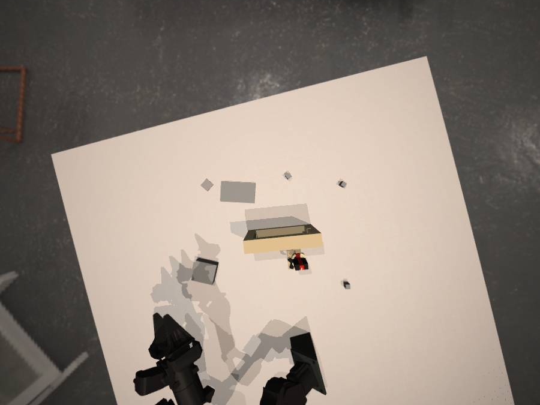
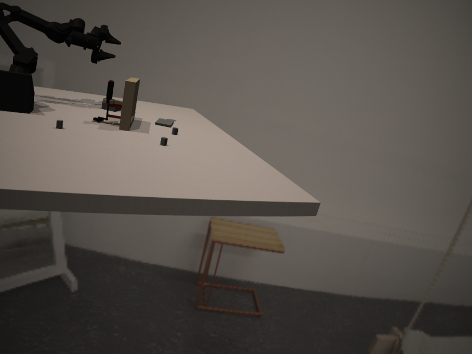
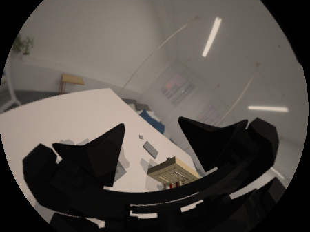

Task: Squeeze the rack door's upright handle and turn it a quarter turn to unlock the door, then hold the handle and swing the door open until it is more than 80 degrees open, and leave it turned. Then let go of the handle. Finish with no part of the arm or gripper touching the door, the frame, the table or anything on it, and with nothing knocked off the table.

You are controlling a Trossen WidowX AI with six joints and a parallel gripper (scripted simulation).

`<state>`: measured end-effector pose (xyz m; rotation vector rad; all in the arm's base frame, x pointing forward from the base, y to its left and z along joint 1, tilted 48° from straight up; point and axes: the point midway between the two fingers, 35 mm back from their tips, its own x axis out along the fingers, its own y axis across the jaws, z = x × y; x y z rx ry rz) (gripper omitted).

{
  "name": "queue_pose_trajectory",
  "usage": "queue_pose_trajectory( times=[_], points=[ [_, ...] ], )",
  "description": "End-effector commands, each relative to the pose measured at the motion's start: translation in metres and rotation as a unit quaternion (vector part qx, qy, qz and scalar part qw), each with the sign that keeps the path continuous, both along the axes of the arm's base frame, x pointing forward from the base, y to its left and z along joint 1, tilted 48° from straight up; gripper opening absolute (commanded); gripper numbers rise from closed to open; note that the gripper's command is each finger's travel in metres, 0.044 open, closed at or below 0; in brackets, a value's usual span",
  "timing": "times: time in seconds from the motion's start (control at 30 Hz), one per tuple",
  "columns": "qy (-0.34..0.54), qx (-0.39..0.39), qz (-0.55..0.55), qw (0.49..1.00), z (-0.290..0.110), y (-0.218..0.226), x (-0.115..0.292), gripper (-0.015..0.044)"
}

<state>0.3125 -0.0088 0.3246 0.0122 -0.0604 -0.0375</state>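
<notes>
The rack frame (image 1: 282,242) (image 2: 129,104) (image 3: 164,169) is a tan upright box standing on the table (image 1: 383,153) (image 2: 189,165) (image 3: 52,122). In the wrist view its slatted door (image 3: 177,175) shows inside the frame and looks closed, though the lower part is hidden by the gripper body. The upright handle (image 1: 300,263) (image 2: 110,90) is black with a red top and stands in front of the frame on red brackets. My gripper (image 1: 162,316) (image 2: 117,50) (image 3: 151,122) is open and empty. It hangs high above the table, well clear of the handle, on its left in the top view.
A grey box (image 1: 205,271) sits left of the handle. A flat grey block (image 1: 237,191) (image 2: 164,122) (image 3: 150,149) lies behind the frame. Small grey cubes (image 1: 287,175) (image 1: 341,183) (image 1: 346,284) (image 2: 59,124) stand around it. The arm base (image 1: 308,362) (image 2: 15,92) is at the near side.
</notes>
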Motion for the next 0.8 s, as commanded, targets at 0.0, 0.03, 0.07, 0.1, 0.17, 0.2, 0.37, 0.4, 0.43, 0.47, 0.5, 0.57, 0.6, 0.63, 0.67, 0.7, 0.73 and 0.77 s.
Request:
queue_pose_trajectory(
  times=[0.0, 0.03, 0.07, 0.1, 0.17, 0.2, 0.37, 0.4, 0.43, 0.47, 0.5, 0.57, 0.6, 0.63, 0.67, 0.7, 0.73, 0.77],
  points=[
    [0.002, -0.001, 0.0, 1.0, -0.001, 0.0, 0.001, 0.0374],
    [0.008, -0.003, -0.001, 1.0, -0.002, -0.001, 0.002, 0.0348],
    [0.019, -0.006, -0.002, 1.0, -0.005, -0.003, 0.005, 0.0321],
    [0.031, -0.009, -0.002, 0.999, -0.009, -0.005, 0.009, 0.0295],
    [0.057, -0.015, -0.004, 0.998, -0.017, -0.009, 0.016, 0.0288],
    [0.069, -0.018, -0.005, 0.997, -0.021, -0.011, 0.019, 0.0288],
    [0.133, -0.027, -0.01, 0.991, -0.042, -0.024, 0.033, 0.0288],
    [0.145, -0.028, -0.012, 0.989, -0.047, -0.028, 0.035, 0.0288],
    [0.158, -0.028, -0.014, 0.987, -0.052, -0.031, 0.038, 0.0288],
    [0.171, -0.028, -0.015, 0.985, -0.056, -0.034, 0.04, 0.0288],
    [0.184, -0.028, -0.017, 0.982, -0.061, -0.038, 0.041, 0.0288],
    [0.209, -0.027, -0.02, 0.977, -0.071, -0.045, 0.045, 0.0288],
    [0.221, -0.026, -0.021, 0.975, -0.076, -0.048, 0.046, 0.0288],
    [0.234, -0.025, -0.023, 0.972, -0.081, -0.052, 0.048, 0.0288],
    [0.246, -0.025, -0.021, 0.969, -0.085, -0.054, 0.049, 0.0288],
    [0.257, -0.025, -0.02, 0.966, -0.089, -0.057, 0.05, 0.0288],
    [0.269, -0.024, -0.019, 0.963, -0.094, -0.059, 0.052, 0.0288],
    [0.28, -0.024, -0.018, 0.959, -0.098, -0.062, 0.053, 0.0288]
  ],
)
